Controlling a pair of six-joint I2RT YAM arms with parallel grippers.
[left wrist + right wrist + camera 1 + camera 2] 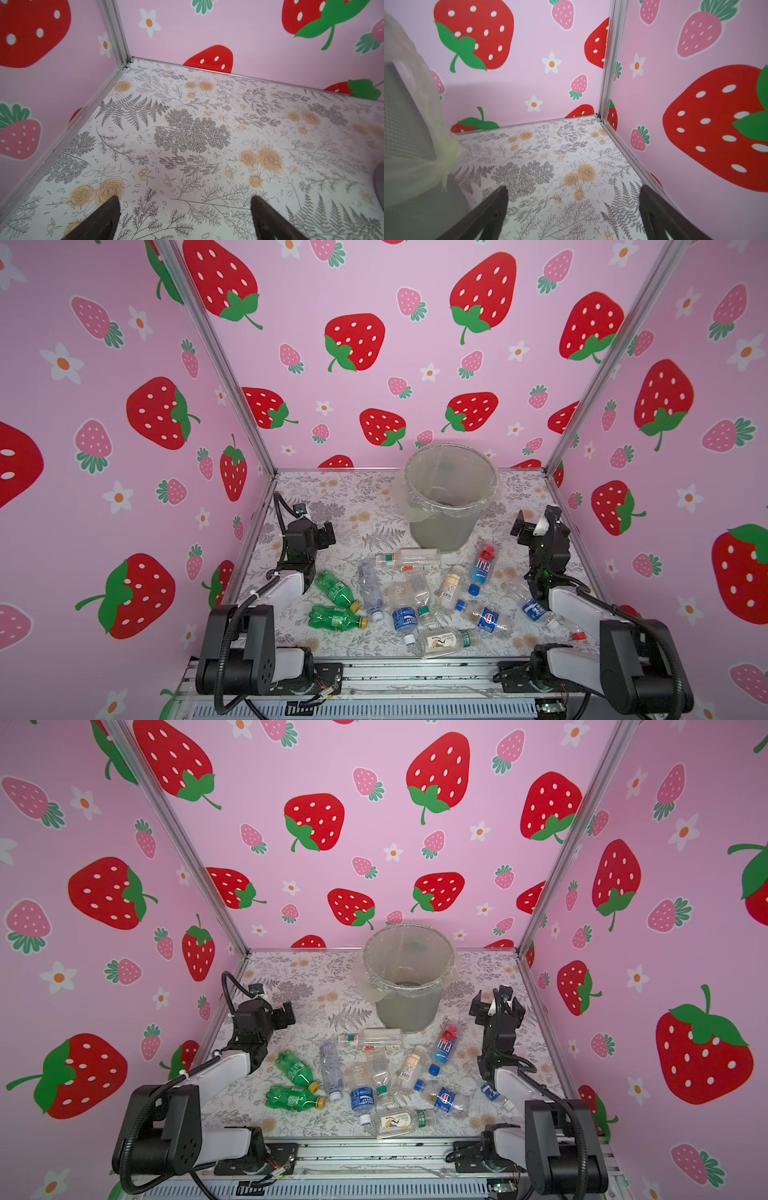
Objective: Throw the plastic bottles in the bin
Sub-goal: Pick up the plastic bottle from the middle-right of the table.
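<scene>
Perhaps a dozen plastic bottles (334,589) litter the middle of the table (353,497); the bin (440,531) stands near its far edge. The left gripper (185,207) and right gripper (573,197) hover, jaws spread.

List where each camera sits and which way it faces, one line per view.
Top views: high at the front, looking down and back over table, bottles and bin; left arm and right arm show.
Left wrist: on the left arm, facing the back-left table corner; open left gripper shows.
Right wrist: on the right arm, facing the back-right corner, bin at frame edge; open right gripper shows.
Shared: wrist views both show table and walls, no bottles; top views and right wrist share the bin.
</scene>
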